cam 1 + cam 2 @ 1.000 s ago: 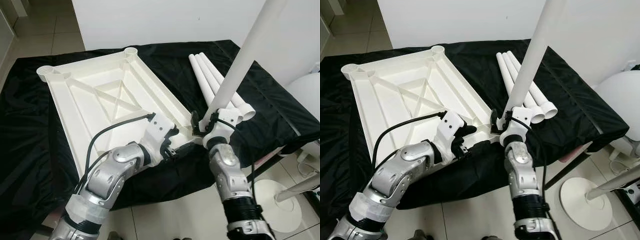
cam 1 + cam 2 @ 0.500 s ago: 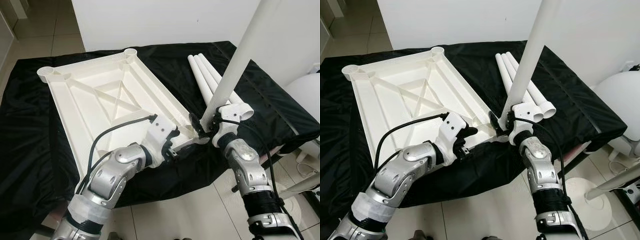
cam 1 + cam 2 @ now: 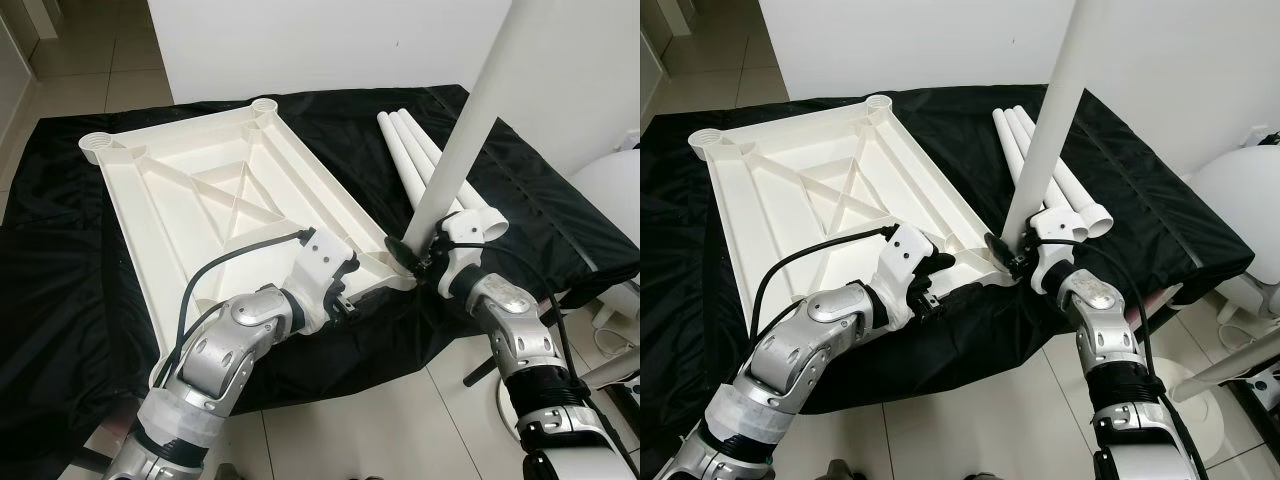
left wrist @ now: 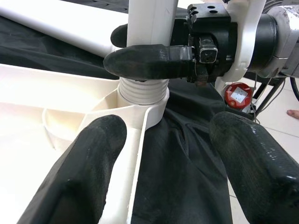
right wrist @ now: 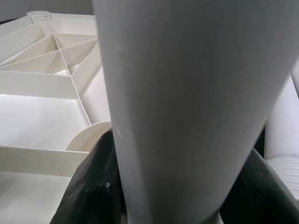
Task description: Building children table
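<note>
We have the white tabletop (image 3: 215, 200) lying upside down on a black cloth (image 3: 60, 290), ribs up, corner sockets showing. Our right gripper (image 3: 418, 252) is clamped around the base of a white leg (image 3: 470, 130), fingers closed on the tube just above its threaded end; the leg stands nearly upright, tilted slightly, with that end seated in the near corner socket (image 4: 140, 105) of the tabletop. In the left wrist view some thread still shows above the socket rim, so we judge the leg not fully home. Our left gripper (image 4: 166, 172) sits at the tabletop's near edge just beside that corner, fingers spread wide and holding nothing; one finger lies over the rim, the other over the cloth. Three more legs (image 3: 425, 165) lie side by side on the cloth, beside the tabletop. Risks from here, as we judge them: the slight lean could cross the threads and jam the leg; a turn of the leg could drag the unclamped tabletop around on the slick cloth; the tall free end could swing wide if the grip slips.
</note>
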You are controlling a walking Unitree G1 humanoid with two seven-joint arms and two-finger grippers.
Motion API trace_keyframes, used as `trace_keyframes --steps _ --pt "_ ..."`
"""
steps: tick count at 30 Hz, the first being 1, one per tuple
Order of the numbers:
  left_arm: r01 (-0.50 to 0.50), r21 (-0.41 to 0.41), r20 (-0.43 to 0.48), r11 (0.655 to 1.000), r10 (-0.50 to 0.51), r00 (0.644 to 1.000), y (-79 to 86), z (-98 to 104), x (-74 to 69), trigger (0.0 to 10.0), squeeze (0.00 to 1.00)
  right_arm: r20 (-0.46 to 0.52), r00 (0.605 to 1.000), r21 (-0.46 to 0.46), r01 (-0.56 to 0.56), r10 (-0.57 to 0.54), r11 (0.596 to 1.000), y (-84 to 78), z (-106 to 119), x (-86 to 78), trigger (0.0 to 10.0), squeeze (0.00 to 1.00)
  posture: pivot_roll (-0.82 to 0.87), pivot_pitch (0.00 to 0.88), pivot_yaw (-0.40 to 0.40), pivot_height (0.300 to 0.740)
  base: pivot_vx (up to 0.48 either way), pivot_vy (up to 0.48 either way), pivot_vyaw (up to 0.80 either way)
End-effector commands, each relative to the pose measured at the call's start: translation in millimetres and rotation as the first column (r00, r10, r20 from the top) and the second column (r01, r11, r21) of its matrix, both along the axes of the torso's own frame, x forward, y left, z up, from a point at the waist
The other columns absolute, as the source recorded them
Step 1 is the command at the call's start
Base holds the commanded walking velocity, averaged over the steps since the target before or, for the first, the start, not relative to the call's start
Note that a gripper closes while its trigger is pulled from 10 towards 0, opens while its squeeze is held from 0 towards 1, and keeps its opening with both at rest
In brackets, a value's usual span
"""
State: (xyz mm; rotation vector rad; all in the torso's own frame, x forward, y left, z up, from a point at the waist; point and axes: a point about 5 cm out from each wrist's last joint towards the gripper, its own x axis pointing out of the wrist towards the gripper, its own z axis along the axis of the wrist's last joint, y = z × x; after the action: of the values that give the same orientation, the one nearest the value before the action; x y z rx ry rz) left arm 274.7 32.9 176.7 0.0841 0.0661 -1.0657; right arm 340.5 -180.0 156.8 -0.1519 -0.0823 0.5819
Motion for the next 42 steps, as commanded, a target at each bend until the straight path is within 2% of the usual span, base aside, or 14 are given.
trace_keyframes --steps 1,4,5,6,17,21,26,31,33,34,37,40,41,42 --pt "-0.03 0.007 0.008 1.0 0.03 1.0 1.8 -0.4 2.7 10.0 0.0 -0.047 0.999 -0.038 -0.005 0.003 0.999 -3.2 -11.2 -1.7 0.0 0.0 0.03 0.046 -0.025 0.74 0.0 0.0 0.0" --pt "-0.028 0.007 0.01 1.0 0.028 1.0 1.5 -0.2 2.8 10.0 0.0 -0.061 0.998 -0.024 0.007 -0.009 1.0 -6.5 -13.5 -1.1 0.0 0.0 0.03 0.039 -0.025 0.74 0.0 0.0 0.0" --pt "-0.027 0.007 0.01 1.0 0.027 1.0 1.7 -0.3 2.7 10.0 0.0 -0.06 0.998 -0.019 0.019 -0.02 1.0 -7.1 -14.0 -0.7 7.2 0.0 0.03 0.033 -0.023 0.74 0.0 0.0 0.0" --pt "-0.026 0.007 0.01 1.0 0.026 1.0 1.9 -0.3 2.7 10.0 0.0 -0.059 0.998 -0.017 0.026 -0.027 1.0 -7.6 -14.3 -0.5 10.0 0.0 0.03 0.033 -0.023 0.74 0.0 0.0 0.0" --pt "-0.019 0.011 0.013 1.0 0.019 1.0 1.1 -0.8 2.4 10.0 0.0 -0.08 0.99 0.055 0.122 -0.117 0.991 -6.6 -17.0 1.8 10.0 0.0 0.02 0.027 -0.022 0.74 0.0 0.0 0.0" --pt "-0.015 0.01 0.01 1.0 0.015 1.0 0.2 -1.4 1.6 10.0 0.0 -0.11 0.977 0.093 0.194 -0.183 0.977 -1.2 -23.6 0.7 10.0 0.0 0.02 0.027 -0.021 0.74 0.0 0.0 0.0" --pt "-0.012 0.011 0.008 1.0 0.012 1.0 0.0 -1.9 0.8 10.0 0.0 -0.122 0.965 0.077 0.241 -0.231 0.967 -1.2 -28.2 0.3 10.0 0.0 0.02 0.028 -0.023 0.74 0.0 0.0 0.0" --pt "-0.013 0.009 0.006 1.0 0.013 1.0 0.0 -2.4 0.1 10.0 0.0 -0.14 0.94 0.089 0.325 -0.311 0.942 -1.0 -31.6 -1.0 10.0 0.0 0.02 0.033 -0.025 0.74 0.0 0.0 0.0" --pt "-0.014 0.008 0.004 1.0 0.014 1.0 0.1 -2.8 -0.2 10.0 0.0 -0.151 0.918 0.112 0.385 -0.367 0.916 1.1 -31.2 -1.4 10.0 0.0 0.01 0.034 -0.027 0.74 0.0 0.0 0.0" --pt "-0.014 0.008 0.004 1.0 0.014 1.0 0.1 -2.8 -0.2 10.0 0.0 -0.151 0.918 0.112 0.385 -0.367 0.916 1.1 -31.2 -1.4 10.0 0.0 0.01 0.034 -0.027 0.74 0.0 0.0 0.0" --pt "-0.015 0.007 0.003 1.0 0.015 1.0 0.2 -3.5 -0.7 10.0 0.0 -0.159 0.868 0.14 0.492 -0.471 0.859 6.3 -30.3 -2.0 10.0 0.0 0.01 0.036 -0.028 0.74 0.0 0.0 0.0" --pt "-0.015 0.007 0.003 1.0 0.015 1.0 0.2 -3.6 -0.8 10.0 0.0 -0.161 0.856 0.144 0.512 -0.491 0.847 7.6 -30.2 -2.3 10.0 0.0 0.01 0.036 -0.028 0.74 0.0 0.0 0.0" --pt "-0.017 0.005 0.004 1.0 0.017 1.0 0.4 -2.9 0.0 10.0 0.0 -0.161 0.796 0.158 0.604 -0.583 0.781 7.9 -30.7 -3.9 10.0 0.0 0.01 0.045 -0.026 0.74 0.0 0.0 0.0" --pt "-0.017 0.005 0.004 1.0 0.017 1.0 0.4 -2.9 0.0 10.0 0.0 -0.161 0.796 0.158 0.604 -0.583 0.781 7.9 -30.7 -3.9 10.0 0.0 0.01 0.045 -0.026 0.74 0.0 0.0 0.0"
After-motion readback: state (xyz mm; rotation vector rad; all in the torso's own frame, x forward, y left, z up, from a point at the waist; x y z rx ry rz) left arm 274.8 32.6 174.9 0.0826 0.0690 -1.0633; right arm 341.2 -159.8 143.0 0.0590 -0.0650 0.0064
